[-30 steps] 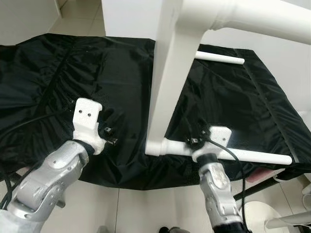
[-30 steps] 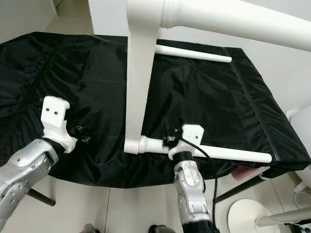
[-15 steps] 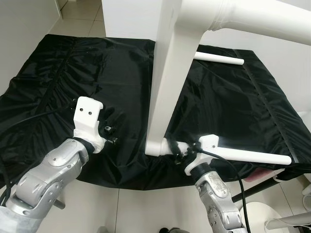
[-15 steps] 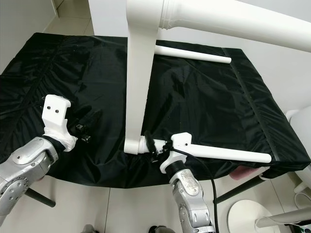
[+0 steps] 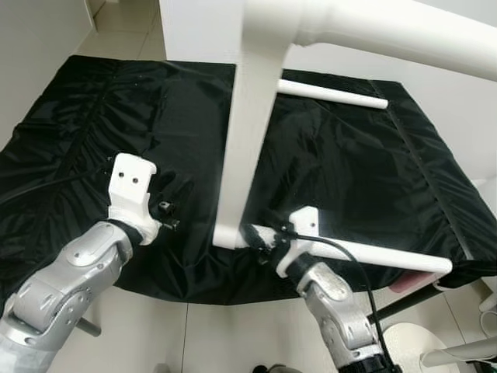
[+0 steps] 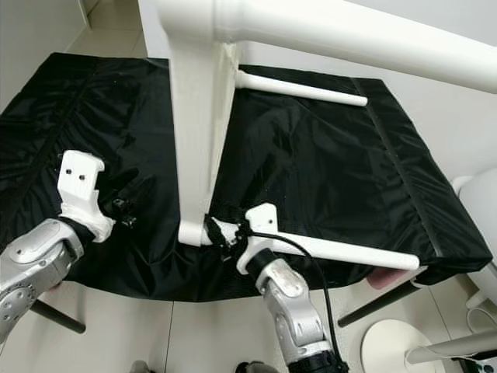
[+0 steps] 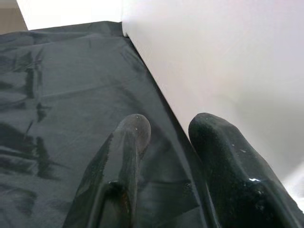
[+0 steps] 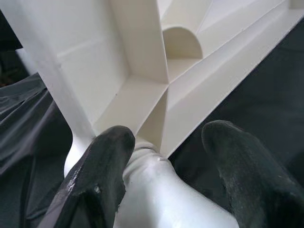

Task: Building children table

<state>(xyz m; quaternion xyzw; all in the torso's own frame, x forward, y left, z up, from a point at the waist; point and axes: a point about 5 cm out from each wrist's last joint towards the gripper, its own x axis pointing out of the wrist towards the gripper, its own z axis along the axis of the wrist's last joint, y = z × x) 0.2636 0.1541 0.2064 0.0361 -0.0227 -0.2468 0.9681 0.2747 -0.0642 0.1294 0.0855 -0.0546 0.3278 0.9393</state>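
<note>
A white plastic children's table stands on its edge on a black cloth [image 5: 349,171], its top [image 5: 248,140] upright. One leg [image 5: 404,35] juts out high over the cloth. A second leg [image 5: 380,255] lies along the near edge, and a third [image 5: 334,92] at the back. My right gripper [image 5: 264,235] sits where the near leg meets the top's corner. In the right wrist view its fingers [image 8: 107,152] stand apart on either side of the leg's base, open. My left gripper [image 5: 167,211] hovers over the cloth left of the top, slightly open with nothing between its fingers [image 7: 135,130].
The cloth covers a low table whose near edge runs just in front of both arms. A white wall [image 5: 194,31] rises behind it. On the tiled floor at the lower right are a black strut [image 5: 396,303] and a white round base [image 5: 411,342].
My right gripper has slid left along the near leg, from its middle to the joint with the top. The upright top has shifted a little left. The left arm has hardly moved.
</note>
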